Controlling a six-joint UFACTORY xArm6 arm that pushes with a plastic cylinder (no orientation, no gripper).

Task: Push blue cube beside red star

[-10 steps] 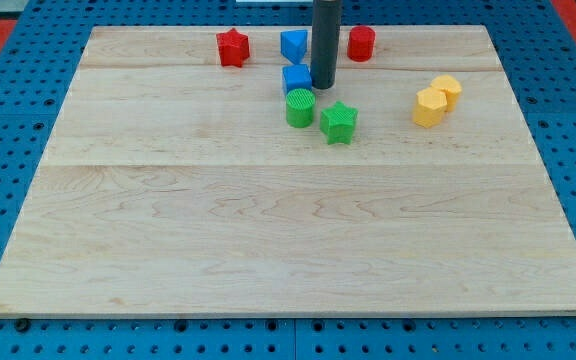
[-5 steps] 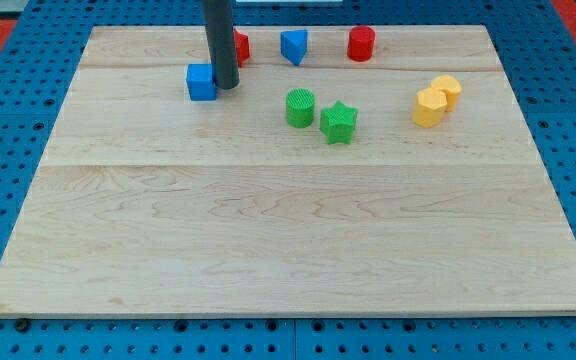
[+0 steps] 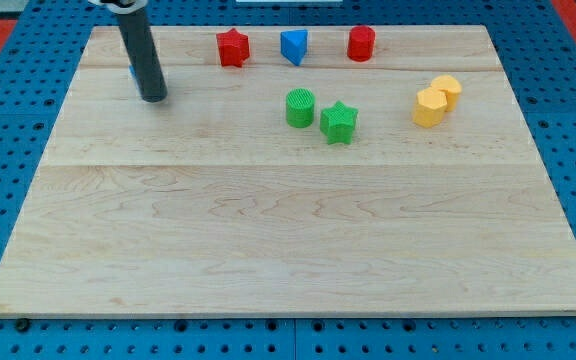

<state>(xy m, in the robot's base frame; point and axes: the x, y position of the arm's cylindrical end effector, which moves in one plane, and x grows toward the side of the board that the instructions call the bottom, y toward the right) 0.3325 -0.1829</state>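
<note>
The red star (image 3: pixel 232 47) sits near the view's top, left of centre. My rod stands well to its left, with my tip (image 3: pixel 153 98) on the board. The blue cube (image 3: pixel 132 72) is almost wholly hidden behind the rod; only a thin blue sliver shows at the rod's left edge, just above my tip. The cube is far to the left of the red star and a little lower in the view.
A second blue block (image 3: pixel 293 46) and a red cylinder-like block (image 3: pixel 361 43) lie right of the red star. A green cylinder (image 3: pixel 300 107) and a green star (image 3: pixel 338 121) sit below them. Two yellow blocks (image 3: pixel 430 106) (image 3: pixel 448 89) touch at the right.
My rod has swept from the board's top middle far to the left, pushing the blue cube leftward past the red star. The other blocks have not moved.
</note>
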